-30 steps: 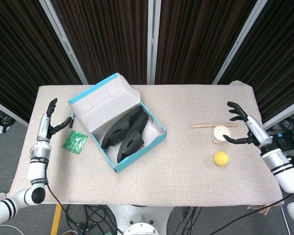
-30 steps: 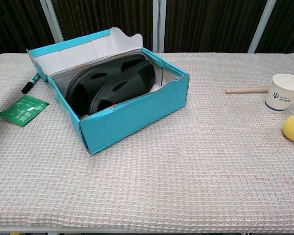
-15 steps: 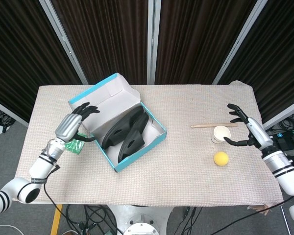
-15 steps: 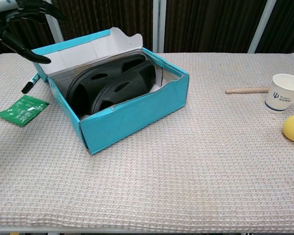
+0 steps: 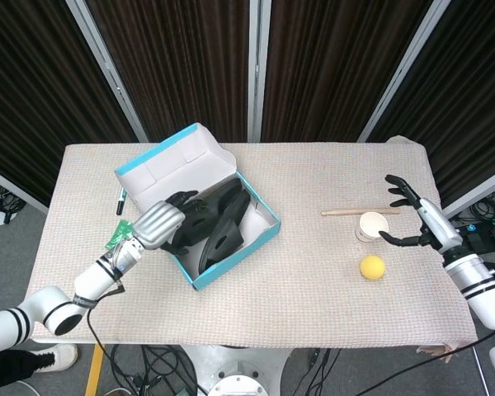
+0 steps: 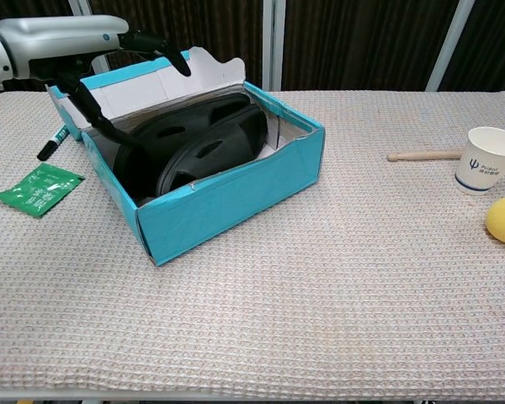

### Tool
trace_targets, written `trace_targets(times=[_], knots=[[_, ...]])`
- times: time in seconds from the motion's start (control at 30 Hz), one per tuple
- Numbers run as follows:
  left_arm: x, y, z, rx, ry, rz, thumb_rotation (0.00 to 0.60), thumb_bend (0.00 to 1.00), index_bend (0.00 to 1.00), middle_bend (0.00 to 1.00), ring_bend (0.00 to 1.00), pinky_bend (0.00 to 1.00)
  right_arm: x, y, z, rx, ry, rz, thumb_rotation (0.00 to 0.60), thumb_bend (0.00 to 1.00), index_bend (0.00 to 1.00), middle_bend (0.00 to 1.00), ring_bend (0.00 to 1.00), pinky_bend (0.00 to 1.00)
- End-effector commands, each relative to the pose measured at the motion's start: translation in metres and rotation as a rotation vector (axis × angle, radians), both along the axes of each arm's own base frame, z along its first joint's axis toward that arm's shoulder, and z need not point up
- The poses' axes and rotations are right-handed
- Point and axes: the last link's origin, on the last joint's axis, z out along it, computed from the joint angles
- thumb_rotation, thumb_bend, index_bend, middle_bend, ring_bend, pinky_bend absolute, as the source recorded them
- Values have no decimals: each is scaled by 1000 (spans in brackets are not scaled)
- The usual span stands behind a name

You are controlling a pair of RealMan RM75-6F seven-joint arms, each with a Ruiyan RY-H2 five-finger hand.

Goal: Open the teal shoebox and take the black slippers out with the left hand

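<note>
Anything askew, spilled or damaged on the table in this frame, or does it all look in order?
Nothing stands out. The teal shoebox sits at an angle to the table edge with its lid folded back, the black slippers inside. The left hand reaches into it. The paper cup is upright and nothing is spilled.

Two slippers (image 5: 210,223), one shoebox (image 5: 231,260), one cup (image 5: 372,225)

I see the teal shoebox (image 5: 200,209) sitting open, skewed on the woven tablecloth (image 5: 313,272), its white-lined lid (image 5: 175,164) standing up along the far side. Inside the box, I see the black slippers (image 5: 216,221) lying side by side, propped on edge and leaning together, cut-outs facing the near wall. They fill most of the box.
</note>
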Motion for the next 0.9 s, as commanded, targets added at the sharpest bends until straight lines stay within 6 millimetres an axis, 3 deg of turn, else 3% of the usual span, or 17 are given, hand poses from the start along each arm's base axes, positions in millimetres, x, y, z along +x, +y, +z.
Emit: trace_targets(times=[0.03, 0.37, 0.57, 0.9], knots=[[11, 1, -5, -26, 69, -37, 600, 98, 185, 138, 23, 106, 0, 0, 0, 1, -1, 1, 600, 158, 0, 40, 103, 241], [44, -2, -19, -93, 187, -88, 600, 98, 165, 123, 24, 102, -2, 0, 1, -5, -5, -5, 600, 158, 0, 40, 103, 241], [53, -4, -27, -101, 218, -85, 600, 97, 109, 72, 23, 101, -5, 0, 1, -5, -10, -13, 600, 157, 0, 40, 103, 241], [63, -8, -38, -80, 247, -70, 600, 97, 102, 56, 23, 101, -10, 0, 3, -8, -15, -21, 600, 158, 0, 40, 103, 241]])
